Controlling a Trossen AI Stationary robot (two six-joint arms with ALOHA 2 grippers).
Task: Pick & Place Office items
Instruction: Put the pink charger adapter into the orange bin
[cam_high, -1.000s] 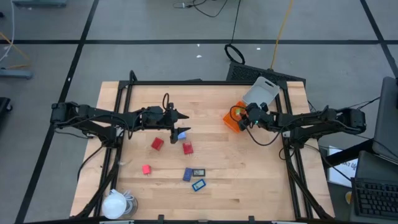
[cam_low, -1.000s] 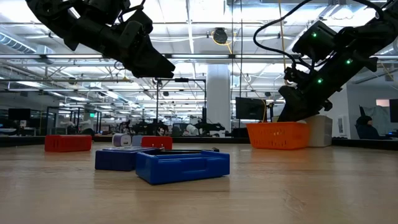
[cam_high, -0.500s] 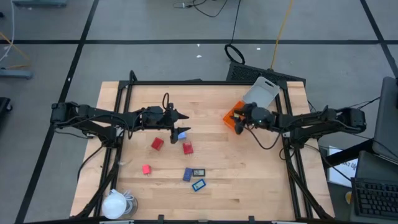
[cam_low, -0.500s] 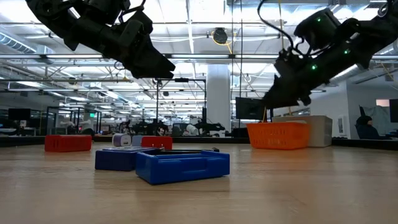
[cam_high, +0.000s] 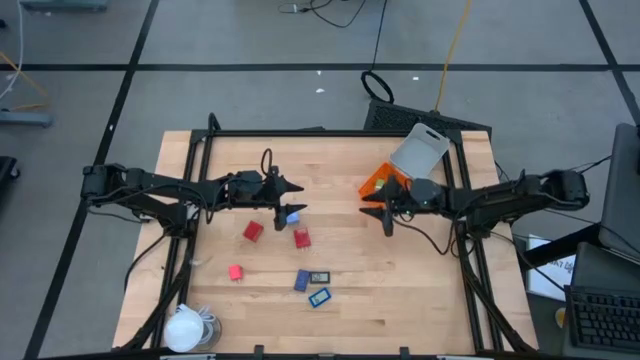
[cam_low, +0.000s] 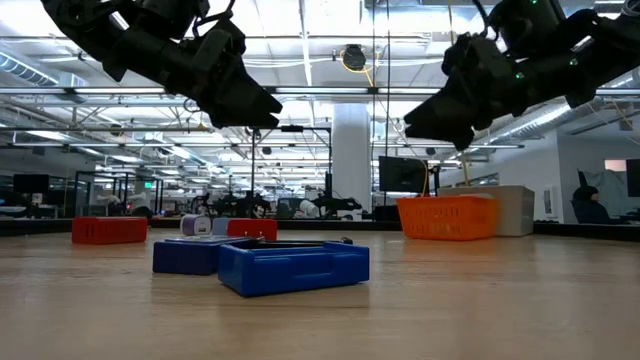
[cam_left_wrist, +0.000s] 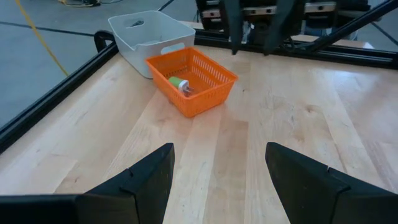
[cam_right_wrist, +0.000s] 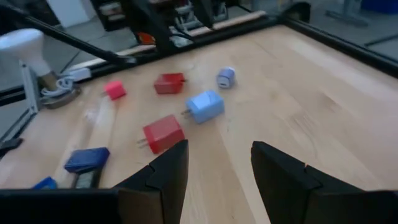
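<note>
The office items lie loose on the wooden table: a pale blue cube (cam_high: 292, 215), a purple cube (cam_right_wrist: 226, 76), red blocks (cam_high: 252, 231) (cam_high: 302, 238) (cam_high: 236, 271), and blue and dark flat pieces (cam_high: 301, 281) (cam_high: 319, 277) (cam_high: 319, 297). My left gripper (cam_high: 293, 187) hangs open above the table just beyond the pale blue cube, pointing toward the right edge, with nothing between its fingers (cam_left_wrist: 217, 155). My right gripper (cam_high: 374, 211) hangs open in the air beside the orange tray (cam_high: 376, 183), pointing toward the items (cam_right_wrist: 219, 152), and is empty.
The orange tray (cam_left_wrist: 191, 79) holds a small green thing, and a grey bin stands behind it at the far right. A white round lump with a cord (cam_high: 185, 327) sits at the near left corner. Bare wood lies between the two grippers.
My right gripper has left the spot over the orange tray, risen, and swung from pointing down to nearly level, moving toward the table's middle. It stays open. My left gripper and the items have kept still.
</note>
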